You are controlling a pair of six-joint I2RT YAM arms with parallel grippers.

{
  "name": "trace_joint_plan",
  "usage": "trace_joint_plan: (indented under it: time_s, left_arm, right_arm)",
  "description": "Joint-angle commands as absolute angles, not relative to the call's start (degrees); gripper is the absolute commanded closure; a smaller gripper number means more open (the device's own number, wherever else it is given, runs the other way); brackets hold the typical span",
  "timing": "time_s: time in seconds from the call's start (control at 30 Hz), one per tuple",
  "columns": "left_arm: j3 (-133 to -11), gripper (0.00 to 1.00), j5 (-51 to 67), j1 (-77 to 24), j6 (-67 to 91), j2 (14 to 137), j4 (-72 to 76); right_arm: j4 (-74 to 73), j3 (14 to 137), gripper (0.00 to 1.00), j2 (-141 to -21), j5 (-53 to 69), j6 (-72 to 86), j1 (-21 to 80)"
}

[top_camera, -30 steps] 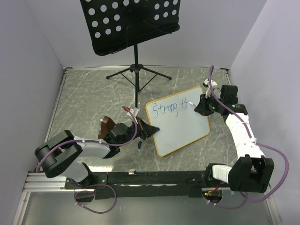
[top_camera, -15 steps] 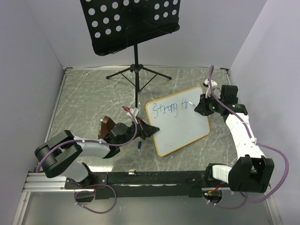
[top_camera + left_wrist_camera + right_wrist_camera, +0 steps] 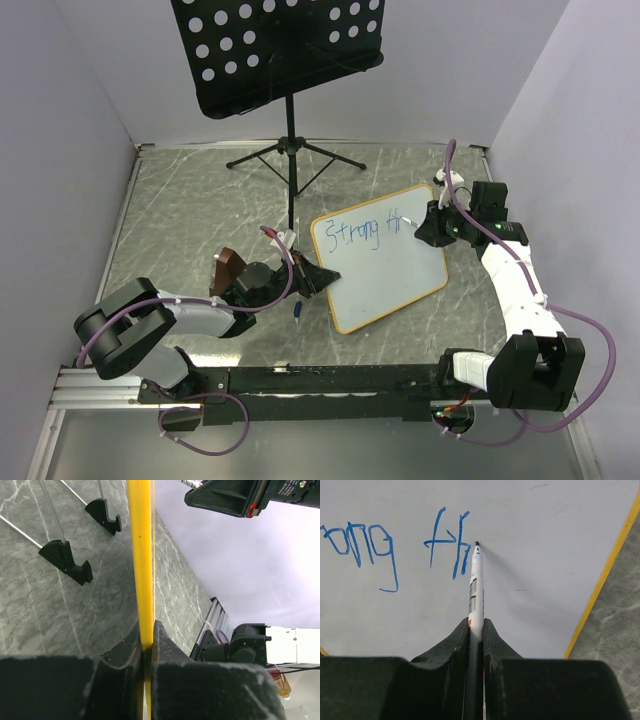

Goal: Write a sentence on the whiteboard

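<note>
Whiteboard (image 3: pixel 385 270) is located centre-right on the surface (image 3: pixel 190 225), in front of the music stand (image 3: pixel 280 50) tripod and between the two arms. It is rotated so its long edges run diagonally. Flat vs propped cannot be determined from the top view. Left end effector (image 3: pixel 146 630) is pinched onto the yellow frame (image 3: pixel 141 555) at the board's left edge. In the left wrist view the frame is seen edge-on, clamped between both fingers with no gap. Right end effector (image 3: pixel 476 622) is positioned over the board's upper right area, pressed together on a marker (image 3: pixel 475 580). The marker has a white barrel and a dark tip, and it is held in line with the fingers. The tip is seen in contact with the board face, just right of the last written stroke. Sentence (image 3: pixel 365 232) is written in blue along the upper part of the board. Only "Strong th" can be read, in a single line, with the rest of the board face blank. A small blue item (image 3: pixel 299 312) is seen on the surface just beside the board's near-left corner, under the left arm's wrist. What it is cannot be resolved.
</note>
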State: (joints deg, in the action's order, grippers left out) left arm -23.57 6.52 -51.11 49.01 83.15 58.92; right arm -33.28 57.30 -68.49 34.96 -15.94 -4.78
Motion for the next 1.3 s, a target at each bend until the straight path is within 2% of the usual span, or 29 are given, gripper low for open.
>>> trace_joint_plan:
  time_s: [0.0,1.27]
  left_arm:
    - [-24.3,0.99,8.4,-51.1,47.0,82.3,65.9]
    - [-24.8,0.99,8.8,-51.1,47.1,82.6,65.7]
  right_arm:
    - [-31.7,57.1,1.0,-67.5,35.5,-16.3,-5.1]
    - [-32.0,57.2,1.0,-67.4,36.5,-16.6,-5.1]
